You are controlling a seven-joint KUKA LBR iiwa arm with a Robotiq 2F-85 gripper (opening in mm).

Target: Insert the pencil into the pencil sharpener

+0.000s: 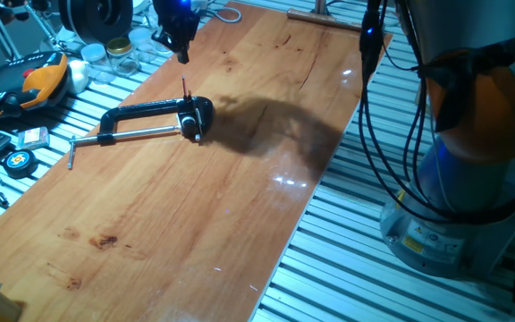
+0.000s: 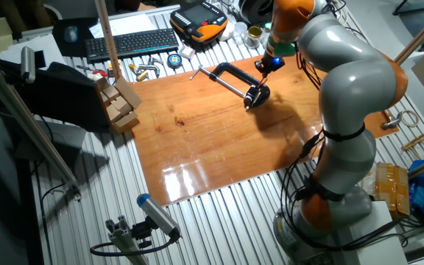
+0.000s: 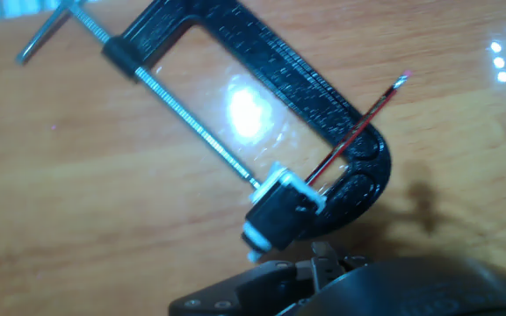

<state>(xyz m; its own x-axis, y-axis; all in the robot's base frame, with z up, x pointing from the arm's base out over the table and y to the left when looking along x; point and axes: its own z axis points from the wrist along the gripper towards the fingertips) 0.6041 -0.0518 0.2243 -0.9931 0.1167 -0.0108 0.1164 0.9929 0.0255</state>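
The pencil (image 1: pixel 185 88), a thin red stick, stands nearly upright with its lower end in the pencil sharpener (image 1: pixel 190 123), a small black block with a pale spot. The sharpener sits at the jaw end of a black C-clamp (image 1: pixel 146 112) lying flat on the wooden board. In the hand view the pencil (image 3: pixel 358 132) slants up from the sharpener (image 3: pixel 279 215). My gripper (image 1: pixel 183 55) hangs above and behind the pencil, apart from it and holding nothing. Its fingertips (image 3: pixel 323 254) show at the bottom edge, shut together.
The clamp's silver screw rod (image 1: pixel 132 136) points left. An orange tool (image 1: pixel 34 76), jars (image 1: pixel 114 49) and a tape measure (image 1: pixel 18 161) lie off the board's left side. A keyboard (image 2: pixel 135 43) and wood blocks (image 2: pixel 120 103) stand beyond. My base and cables (image 1: pixel 454 179) are at right.
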